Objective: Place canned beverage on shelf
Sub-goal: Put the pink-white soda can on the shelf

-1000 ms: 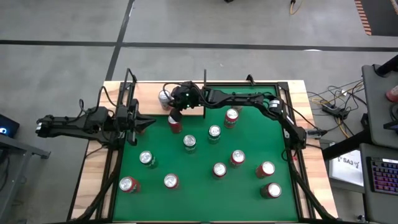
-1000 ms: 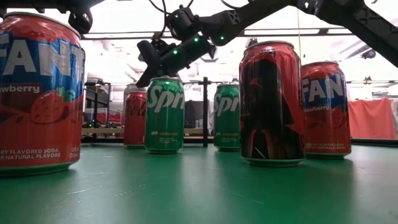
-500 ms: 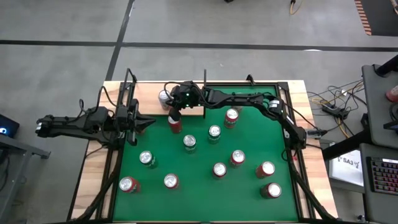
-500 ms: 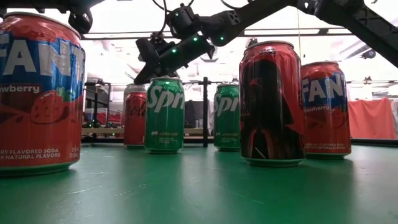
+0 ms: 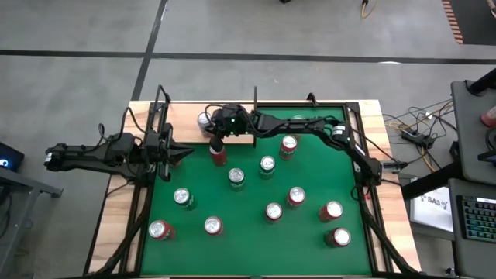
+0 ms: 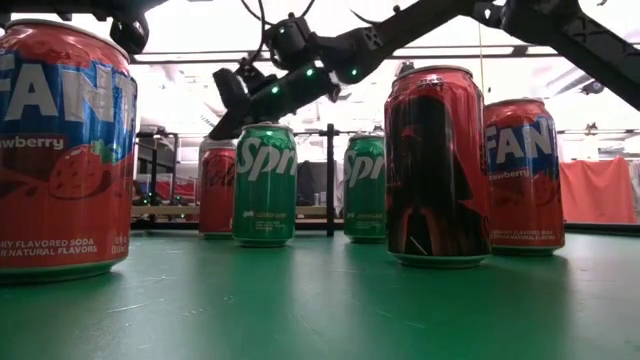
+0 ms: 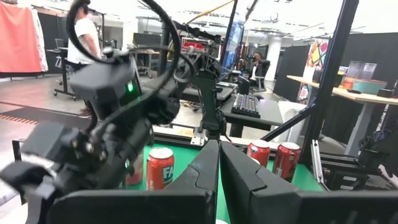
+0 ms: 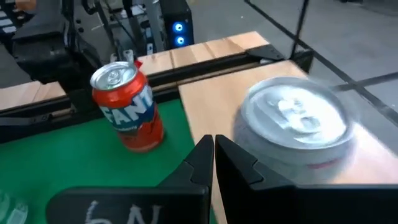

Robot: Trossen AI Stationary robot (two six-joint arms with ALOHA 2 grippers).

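Note:
A silver-topped can (image 8: pixel 292 124) stands upright on the pale wood shelf (image 8: pixel 249 93), near the middle of the shelf's length. A red Fanta can (image 8: pixel 127 112) stands on the green felt beside the shelf (image 5: pixel 218 153). My right gripper (image 8: pixel 213 149) is shut and holds nothing. It hovers by the middle of the shelf's front edge, just in front of the silver-topped can, pointing toward the table's left edge and tipped a little down. In the low view its fingertips hang above a red can (image 6: pixel 222 125). My left gripper (image 7: pixel 219 162) waits shut at the table's left edge (image 5: pixel 174 153).
Several more cans stand upright across the green felt (image 5: pixel 310 186), among them green ones (image 6: pixel 265 185) and a dark red one (image 6: pixel 435 165). Thin black rods (image 5: pixel 255 97) rise from the shelf. A black frame (image 5: pixel 147 178) runs along the table's sides.

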